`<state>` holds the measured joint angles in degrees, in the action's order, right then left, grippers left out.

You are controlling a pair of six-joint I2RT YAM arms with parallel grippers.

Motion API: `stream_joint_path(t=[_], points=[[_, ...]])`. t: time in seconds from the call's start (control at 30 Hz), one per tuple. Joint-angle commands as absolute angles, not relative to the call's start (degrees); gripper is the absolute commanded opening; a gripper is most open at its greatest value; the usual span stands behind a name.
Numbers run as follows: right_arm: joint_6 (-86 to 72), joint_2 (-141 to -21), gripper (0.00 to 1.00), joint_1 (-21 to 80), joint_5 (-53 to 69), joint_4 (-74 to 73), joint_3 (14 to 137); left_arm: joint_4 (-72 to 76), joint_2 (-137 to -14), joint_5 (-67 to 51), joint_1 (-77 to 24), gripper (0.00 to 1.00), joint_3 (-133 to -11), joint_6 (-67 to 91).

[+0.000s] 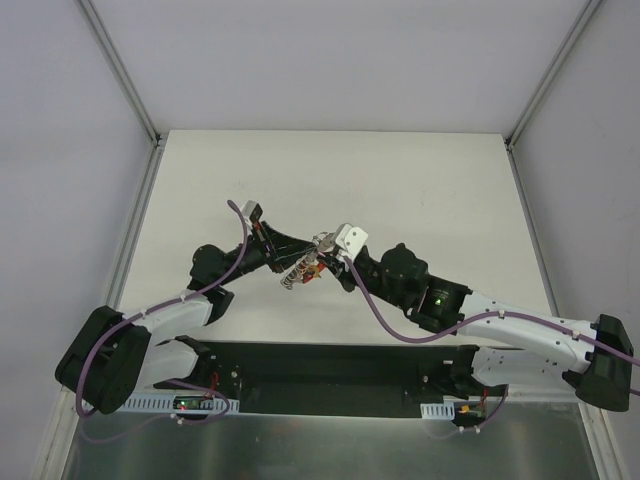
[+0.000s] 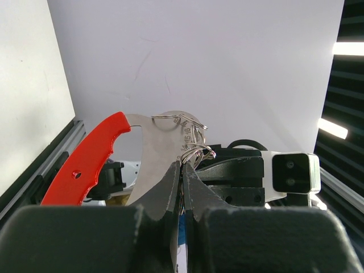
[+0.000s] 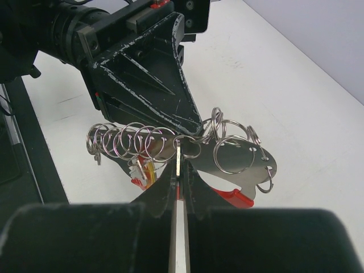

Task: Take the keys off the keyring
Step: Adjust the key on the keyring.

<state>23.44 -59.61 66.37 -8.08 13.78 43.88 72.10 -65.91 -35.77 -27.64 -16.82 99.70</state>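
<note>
Now both arms meet above the middle of the table [image 1: 400, 180], the left gripper [image 2: 182, 166] clamped tight on the silvery plate of the keyring [image 3: 242, 159], the right gripper [image 3: 177, 170] pinching one ring of it, the chain of rings running crosswise to its left and the keys [image 3: 142, 169] seemingly dangling beneath.

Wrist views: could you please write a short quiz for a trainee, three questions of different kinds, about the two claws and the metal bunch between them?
1. True or false: the left claw stands open.
2. The flat metal tag in the left claw has a handle of which colour? A blue, B red, C green.
3. In the right wrist view, on which side of the right claw does the row of split rings hang?
Key: 1 false, it is shut on the tag; 2 B; 3 the picture's left.
</note>
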Motion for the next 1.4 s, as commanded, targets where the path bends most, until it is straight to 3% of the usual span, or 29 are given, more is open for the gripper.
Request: stream_joint_path(t=[0.0, 0.7, 1.13, 1.37], points=[[23.55, -59.15, 0.01, 67.06, -6.51, 14.95, 44.74, 84.54, -66.62, -35.6, -26.81, 0.0, -16.96, 100.81], [23.73, -59.33, 0.01, 67.76, -8.17, 11.25, 43.15, 88.6, -68.29, -36.91, -26.81, 0.0, -18.89, 96.34], [18.46, -52.65, 0.01, 64.69, -5.45, 13.09, 41.93, 45.56, -50.54, -39.64, -26.72, 0.0, -25.4, 53.73], [17.58, -52.73, 0.01, 64.07, -2.2, 14.15, 42.1, 40.08, -48.69, -41.57, -26.81, 0.0, -26.55, 45.71]])
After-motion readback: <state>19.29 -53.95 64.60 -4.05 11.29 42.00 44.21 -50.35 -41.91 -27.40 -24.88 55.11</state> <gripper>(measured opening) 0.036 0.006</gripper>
